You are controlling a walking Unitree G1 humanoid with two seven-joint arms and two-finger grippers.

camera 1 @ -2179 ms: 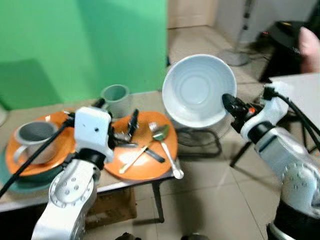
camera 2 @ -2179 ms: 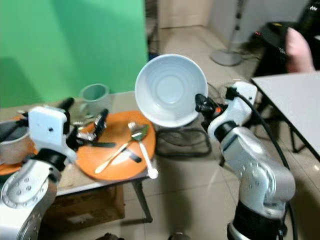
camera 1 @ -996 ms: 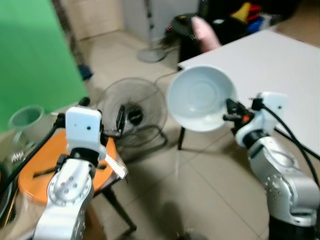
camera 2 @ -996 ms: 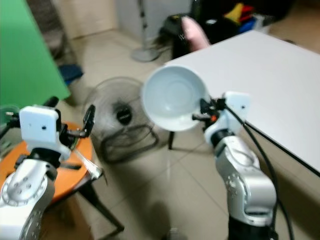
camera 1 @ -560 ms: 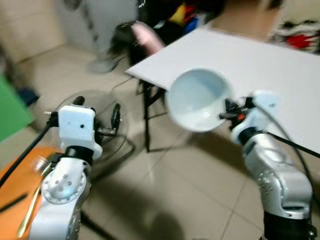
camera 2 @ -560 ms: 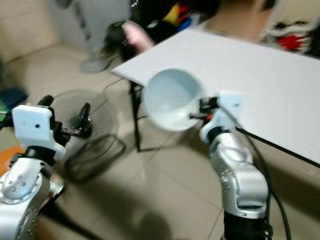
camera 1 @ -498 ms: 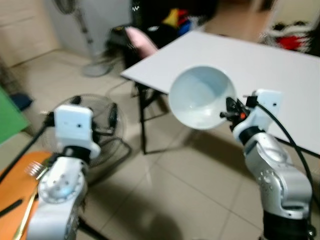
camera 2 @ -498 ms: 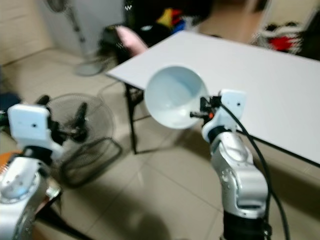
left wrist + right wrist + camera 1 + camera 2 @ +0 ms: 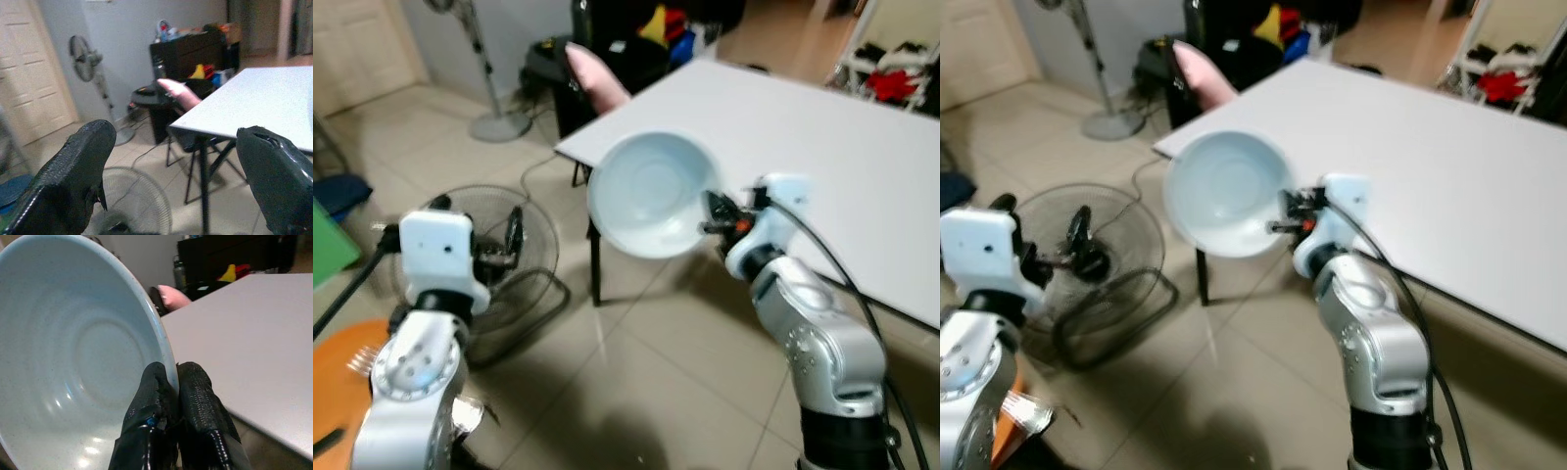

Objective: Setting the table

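Jaws of the right gripper [image 9: 168, 396] pinched tight on the rim of the pale blue bowl [image 9: 651, 194], one finger inside the wall, one outside. We read this as an edge grip: the bowl is too wide to span, so the rim is the only purchase. It hangs tilted, hollow facing the head camera, carried out in front of the wrist and off to the robot's left of it.

Just beyond and below the held rim lies the corner of the white table [image 9: 1489, 166], its top bare on the near part. We judge this to be the table to be set, with the bowl in transit, not yet over the surface. The bowl needs levelling before it goes down; a rim pinch on a tilted bowl could slip.

Left gripper [image 9: 171, 181]: jaws spread wide, nothing between them, held forward at chest height, apparently kept clear while the right arm carries.

Past the open left jaws, a floor fan [image 9: 533, 245] lies on the tiles, and further out a standing fan [image 9: 88, 58] by the wall. A dark chair with a pink object [image 9: 1197, 70] sits at the table's far corner.
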